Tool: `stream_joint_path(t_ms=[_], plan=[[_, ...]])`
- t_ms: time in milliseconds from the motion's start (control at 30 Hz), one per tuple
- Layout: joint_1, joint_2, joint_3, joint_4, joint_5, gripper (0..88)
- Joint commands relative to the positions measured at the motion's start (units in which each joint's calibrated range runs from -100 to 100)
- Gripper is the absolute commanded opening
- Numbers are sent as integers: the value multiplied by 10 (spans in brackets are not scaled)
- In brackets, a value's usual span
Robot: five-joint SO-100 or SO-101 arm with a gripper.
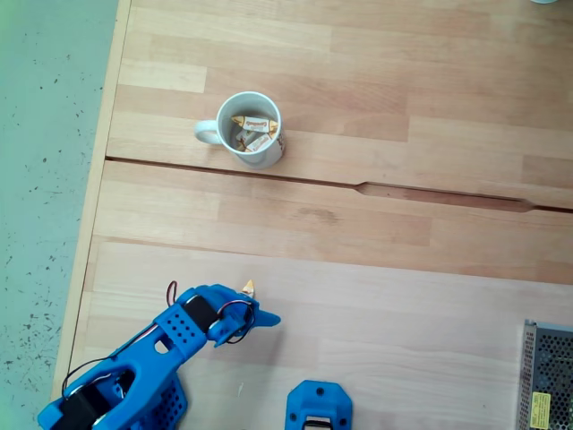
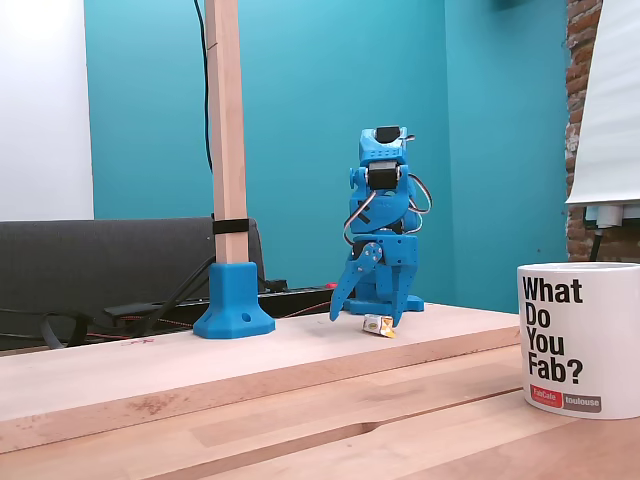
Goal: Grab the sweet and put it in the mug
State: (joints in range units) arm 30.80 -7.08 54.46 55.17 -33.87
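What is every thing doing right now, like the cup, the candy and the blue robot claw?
Round white ceramic mug with a looped handle: upright on the wooden table, wrapped sweets already inside.
Tiny white-wrapped sweet with yellow-orange twisted ends: lying on the table, right at the gripper's tips, not lifted.
Blue two-finger gripper: lowered to the table around the sweet, jaws open.
Blue plastic base holding a wooden post: standing upright.

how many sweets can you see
3: two lie inside the mug, one above the other in a fixed view; one sits on the table at the jaws. The mug may hide more.
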Motion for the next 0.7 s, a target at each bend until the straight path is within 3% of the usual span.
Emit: stream_joint_path(t_ms=[0,667], plan=[[-6,-4,4,-15,-2,390],[-7,32,17,-18,-6,389]])
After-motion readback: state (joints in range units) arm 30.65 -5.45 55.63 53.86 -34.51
